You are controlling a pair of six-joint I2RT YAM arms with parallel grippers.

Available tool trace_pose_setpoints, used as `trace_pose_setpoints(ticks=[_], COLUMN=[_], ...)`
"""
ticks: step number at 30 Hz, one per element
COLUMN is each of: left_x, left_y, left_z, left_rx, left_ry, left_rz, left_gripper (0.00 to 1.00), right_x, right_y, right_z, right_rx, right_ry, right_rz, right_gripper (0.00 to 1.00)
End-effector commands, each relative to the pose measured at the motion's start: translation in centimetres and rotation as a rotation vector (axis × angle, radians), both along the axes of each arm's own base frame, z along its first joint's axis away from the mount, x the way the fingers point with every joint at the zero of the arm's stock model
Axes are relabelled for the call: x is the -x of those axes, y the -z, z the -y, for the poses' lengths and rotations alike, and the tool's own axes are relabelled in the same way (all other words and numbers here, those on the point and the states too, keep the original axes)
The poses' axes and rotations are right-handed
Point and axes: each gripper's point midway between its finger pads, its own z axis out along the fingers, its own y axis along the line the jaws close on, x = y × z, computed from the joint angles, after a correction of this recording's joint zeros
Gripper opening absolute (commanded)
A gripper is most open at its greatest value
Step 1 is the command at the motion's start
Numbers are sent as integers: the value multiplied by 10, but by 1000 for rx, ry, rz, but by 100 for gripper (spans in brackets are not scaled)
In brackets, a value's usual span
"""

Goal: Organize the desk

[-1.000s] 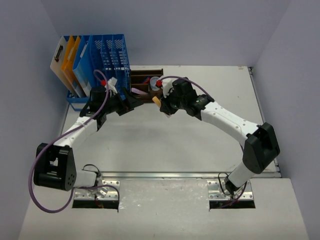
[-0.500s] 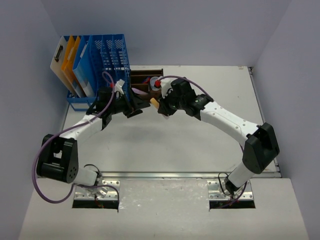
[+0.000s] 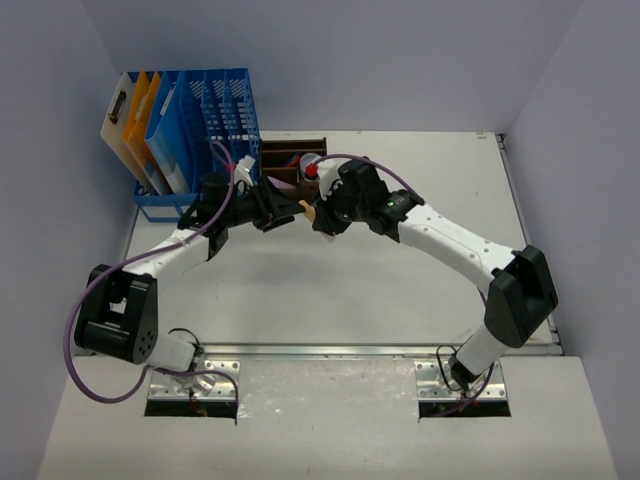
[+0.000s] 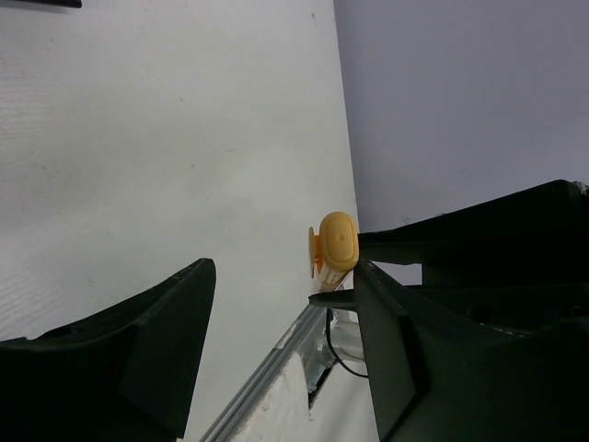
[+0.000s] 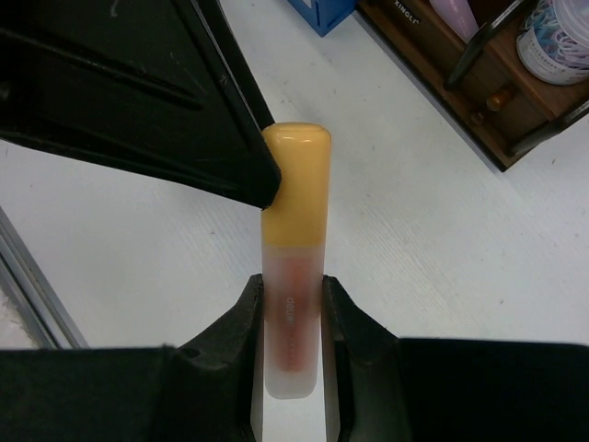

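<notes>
My right gripper (image 5: 293, 299) is shut on a frosted tube with a yellow cap (image 5: 294, 267) and holds it above the off-white desk (image 3: 350, 290). In the top view the tube (image 3: 309, 209) sits between both grippers, in front of the wooden tray. My left gripper (image 4: 283, 276) is open. The tube's yellow cap (image 4: 337, 241) lies between its jaws, close against one finger (image 4: 433, 313). That finger (image 5: 184, 92) shows beside the cap in the right wrist view. In the top view the left gripper (image 3: 285, 212) faces the right gripper (image 3: 320, 216).
A dark-brown wooden tray (image 3: 285, 162) with small items stands just behind the grippers, also in the right wrist view (image 5: 460, 83). A blue mesh file rack (image 3: 215, 105) with folders stands at the back left. A silver rail (image 3: 330, 350) runs along the desk's near edge.
My left gripper has swung right from in front of the file rack to the tube's cap. My right gripper has moved slightly left with the tube.
</notes>
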Motion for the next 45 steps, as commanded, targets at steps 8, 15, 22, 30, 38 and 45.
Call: trace_pose_setpoints(ticks=[8,15,22,30,38,45], left_x=[-10,-8,-8,-36,-116,-158], left_y=[-28,-30,-28,-50,-87,-78], left_z=[15,19,18,-1,-65,-78], left_rx=[66,73,51,-123,-500,-585], left_ry=[19,28,30,-66,-396,-494], left_rz=[70,73,84,238,444,446], left_gripper=[48,35,3,0,0,0], right_x=[-3,-2,-6,-8,-22,-38], right_y=[-22,-20,-22,-26,-21,-20], right_z=[-21,-23,-23,-11,30,60], right_rx=[-41,-37,-35,-4,-14,-20], right_ry=[-47,-51,-44,-7,88,170], right_rz=[57,59,74,87,45,34], right_gripper=[1,1,1,85,90,90])
